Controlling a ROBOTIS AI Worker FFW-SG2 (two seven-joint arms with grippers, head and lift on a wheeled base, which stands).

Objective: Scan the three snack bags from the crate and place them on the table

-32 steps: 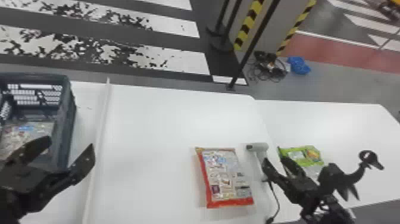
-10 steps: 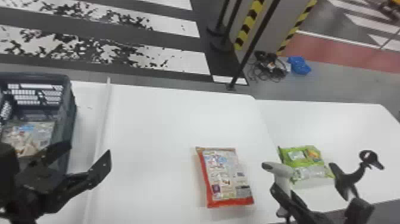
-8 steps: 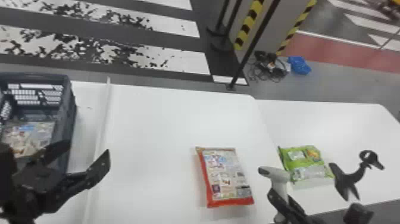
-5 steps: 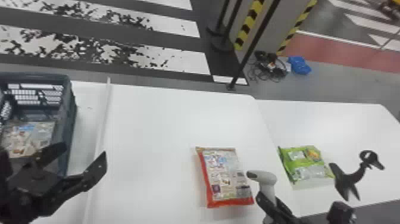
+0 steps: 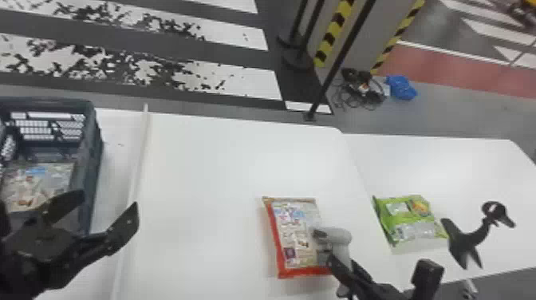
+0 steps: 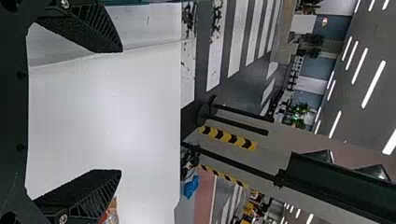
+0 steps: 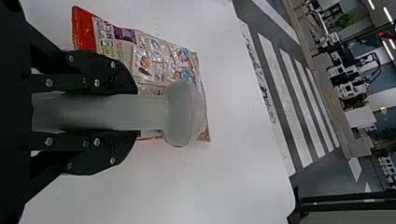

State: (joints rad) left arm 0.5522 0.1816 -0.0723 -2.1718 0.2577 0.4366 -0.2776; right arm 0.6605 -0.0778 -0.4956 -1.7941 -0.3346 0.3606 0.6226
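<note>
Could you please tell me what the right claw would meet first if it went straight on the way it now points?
Most likely the red bag: the scanner in the right claw overlaps it in both views, though depth is unclear, so it might pass just above.

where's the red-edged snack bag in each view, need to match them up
Head view: the red-edged snack bag lies on the white table, partly behind the scanner.
Left wrist view: a sliver of the bag beside one jaw of the left gripper.
Right wrist view: most of the bag, beyond the scanner in the right gripper.
Shared landmark: the striped floor past the table.
</note>
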